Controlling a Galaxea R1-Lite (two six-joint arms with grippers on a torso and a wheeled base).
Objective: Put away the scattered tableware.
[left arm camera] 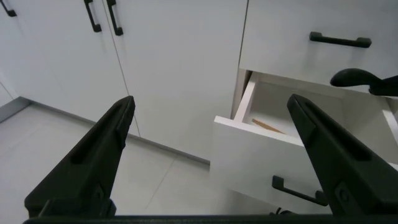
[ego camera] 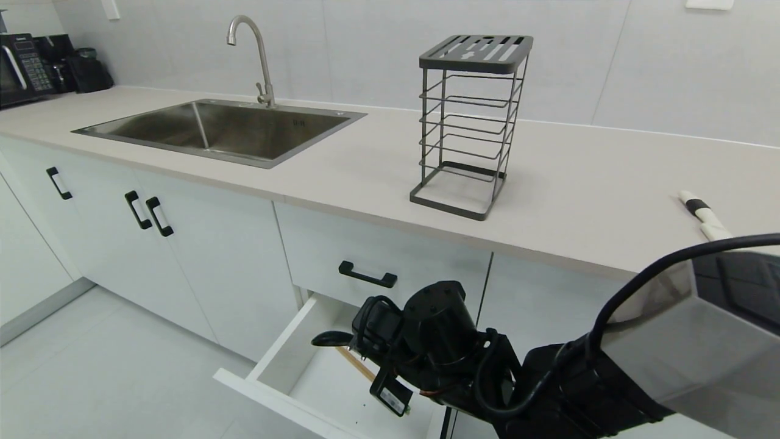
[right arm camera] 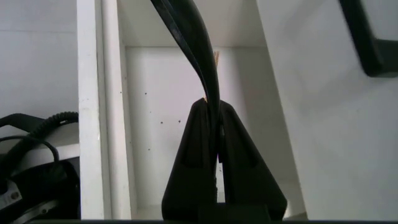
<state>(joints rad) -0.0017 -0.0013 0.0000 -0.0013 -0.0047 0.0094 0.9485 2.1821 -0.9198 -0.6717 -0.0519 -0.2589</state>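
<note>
My right gripper (ego camera: 364, 334) hangs over the open white drawer (ego camera: 275, 353) under the counter, shut on the handle of a black spoon (ego camera: 331, 338). The spoon's bowl points out to the left, above the drawer's inside. The right wrist view shows that gripper (right arm camera: 212, 111) clamped on the spoon's dark handle (right arm camera: 194, 43), above the drawer floor (right arm camera: 161, 112). Wooden chopsticks (ego camera: 357, 363) lie in the drawer. In front of the drawer (left arm camera: 261, 155) my left gripper (left arm camera: 211, 104) stands open and holds nothing. On the counter at the right lies a white and black utensil handle (ego camera: 701, 213).
A dark wire rack (ego camera: 469, 125) stands on the counter (ego camera: 579, 183), with a steel sink (ego camera: 225, 128) and tap (ego camera: 259, 55) to its left. A shut drawer with a black handle (ego camera: 367, 275) sits just above the open one. Cabinet doors (ego camera: 183, 256) and bare floor (ego camera: 91, 366) lie to the left.
</note>
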